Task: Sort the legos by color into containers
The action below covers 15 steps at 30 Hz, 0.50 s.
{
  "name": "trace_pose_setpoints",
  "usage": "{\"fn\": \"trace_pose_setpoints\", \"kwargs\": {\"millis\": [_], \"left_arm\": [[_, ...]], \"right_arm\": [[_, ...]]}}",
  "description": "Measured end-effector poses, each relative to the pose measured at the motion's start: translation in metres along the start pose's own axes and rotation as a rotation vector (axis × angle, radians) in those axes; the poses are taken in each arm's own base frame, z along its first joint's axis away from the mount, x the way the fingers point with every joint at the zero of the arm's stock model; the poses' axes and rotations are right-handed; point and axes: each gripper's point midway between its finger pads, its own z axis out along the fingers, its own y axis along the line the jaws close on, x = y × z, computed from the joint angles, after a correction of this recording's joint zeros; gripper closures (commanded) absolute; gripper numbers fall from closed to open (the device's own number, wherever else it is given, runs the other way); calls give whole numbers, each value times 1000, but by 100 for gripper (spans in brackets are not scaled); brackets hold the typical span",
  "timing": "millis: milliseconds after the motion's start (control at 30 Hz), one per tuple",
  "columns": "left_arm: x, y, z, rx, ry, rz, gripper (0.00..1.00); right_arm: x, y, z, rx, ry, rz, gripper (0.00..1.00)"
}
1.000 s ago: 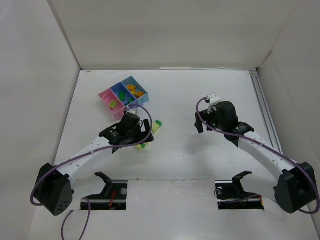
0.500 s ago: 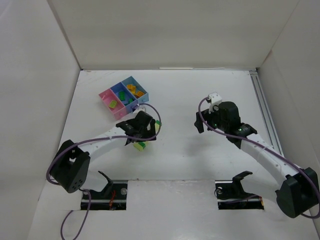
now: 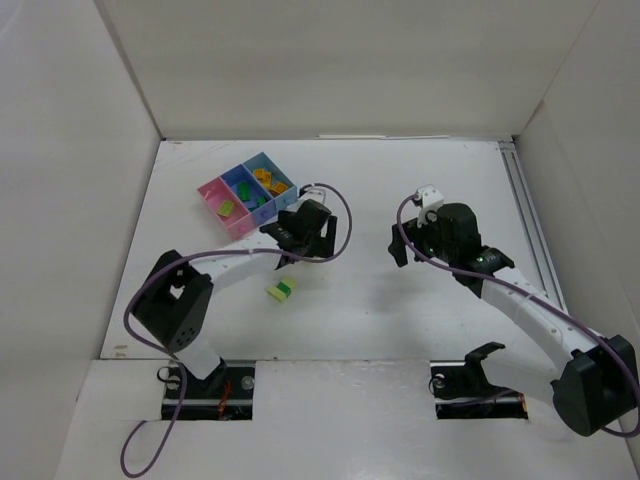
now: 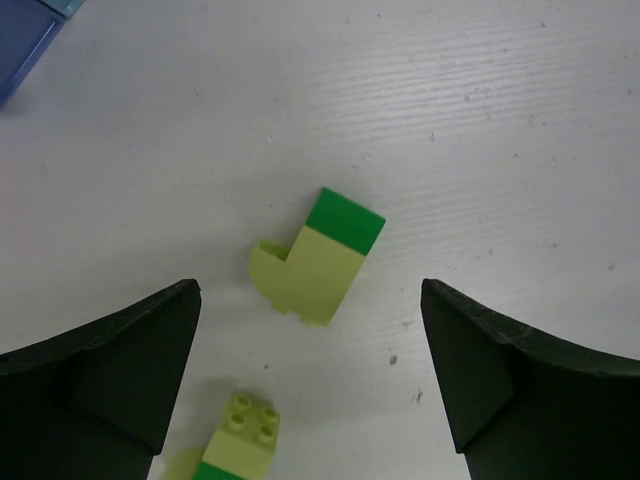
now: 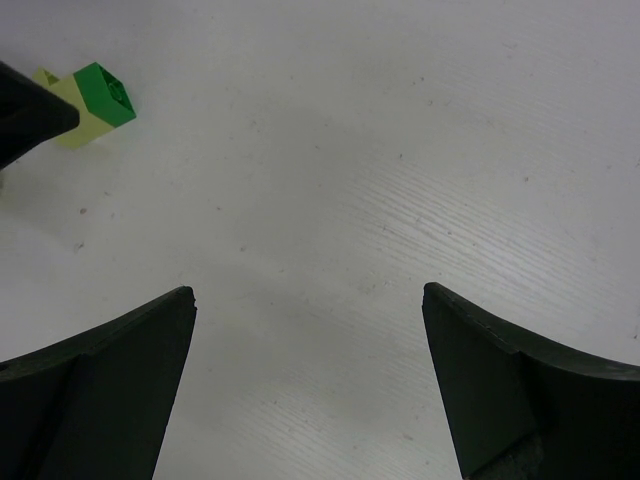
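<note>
Pale yellow-green plastic with a bright green end: that two-tone brick [image 4: 318, 262] lies on the white table [image 4: 500, 120] between the spread fingers of my left gripper [image 4: 312, 290], touched by neither. It lies on its side. In my left wrist view its long axis runs on a slant, with the green end pointing up and to the right and the pale end down and to the left. The pale end has a small notch. My left gripper is wide open and holds nothing.

A second brick [image 3: 281, 290] of the same two colours sits apart from the first, on the side toward my left arm's base. From above, its long axis runs nearly left to right, slightly tilted, pale at both ends and green in the middle. In the wrist view the bottom edge cuts it off, and four studs face up.

The pink bin [image 3: 210, 192] and blue bins [image 3: 283, 172] stand in a slanted row near my left gripper, to its far left. The pink one holds a lime brick, the middle blue one green pieces, and the far blue one orange-yellow pieces.

My right gripper [image 5: 310, 295] hangs over the table with its fingers spread wide and empty, well apart from the second brick.
</note>
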Motion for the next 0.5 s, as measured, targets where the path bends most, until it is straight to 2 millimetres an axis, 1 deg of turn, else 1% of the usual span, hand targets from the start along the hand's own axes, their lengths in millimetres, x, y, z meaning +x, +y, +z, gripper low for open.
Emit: {"fn": "trace_pose_setpoints", "kwargs": {"millis": [133, 167, 200, 367, 500], "left_arm": [[-4, -5, 21, -19, 11, 60, 21], [-3, -5, 24, -23, 15, 74, 21], [-3, -5, 27, -29, 20, 87, 22], [-7, -8, 40, -41, 23, 135, 34], [-8, -11, 50, -48, 36, 170, 38]], "right_arm": [[0, 0, 0, 0, 0, 4, 0], [0, 0, 0, 0, 0, 7, 0], [0, 0, 0, 0, 0, 8, 0], [0, -1, 0, 7, 0, 11, 0], [0, -1, 0, 11, 0, 15, 0]]}}
